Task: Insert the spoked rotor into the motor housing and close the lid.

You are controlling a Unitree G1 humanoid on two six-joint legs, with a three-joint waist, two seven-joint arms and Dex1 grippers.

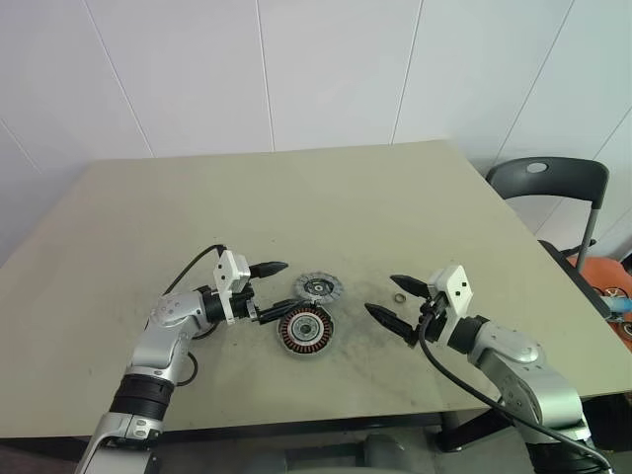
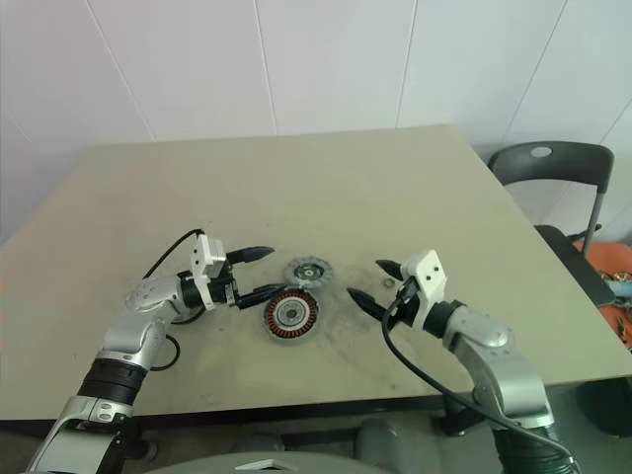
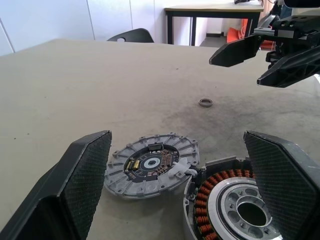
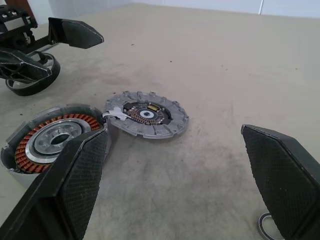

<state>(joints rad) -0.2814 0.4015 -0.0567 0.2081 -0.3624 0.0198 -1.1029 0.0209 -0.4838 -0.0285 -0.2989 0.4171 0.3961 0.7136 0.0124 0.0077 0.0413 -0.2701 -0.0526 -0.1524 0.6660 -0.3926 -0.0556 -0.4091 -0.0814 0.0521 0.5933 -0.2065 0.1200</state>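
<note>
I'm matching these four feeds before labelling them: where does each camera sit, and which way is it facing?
Left eye: on the head, looking forward and down at the table; left gripper and right gripper both open.
Right eye: beside it, same scene.
Left wrist: along its own fingers at the lid.
Right wrist: along its own fingers.
Shared: the wrist views both show the lid and the spoked rotor.
</note>
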